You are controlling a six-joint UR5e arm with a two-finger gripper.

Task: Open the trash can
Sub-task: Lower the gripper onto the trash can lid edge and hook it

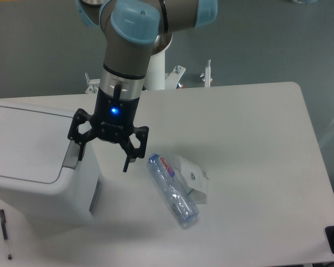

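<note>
Fixed camera, only view I have: the large boxy white plastic trash can with rounded corners (36,167) sits at the table's 9 o'clock edge, flat hinged lid down and flush, so it isn't open yet. Its grey push-button tab (72,155) is on the rim side facing table centre. My black two-finger gripper (103,158) hangs off the blue-capped UR5e arm with fingers spread wide; one fingertip (79,154) is right at the tab, touching or just above, I can't tell which, the other fingertip (126,165) hangs in free air past the bin wall, at 3 o'clock of the tab. Nothing is pinched. I read this as lining up to press the latch. Risks: the contact is one narrow fingertip on a small tab, so a slightly off-centre push could slide onto the lid or rim and the latch won't release. If the lid springs up it may hit the wrist sitting right above. A clear plastic water bottle with a red label (172,189) lies at 4 o'clock of the gripper beside a small white box (192,178); a low retreat that way could clip them. A black pen (5,233) at the table's 7 o'clock is out of the way.
</note>
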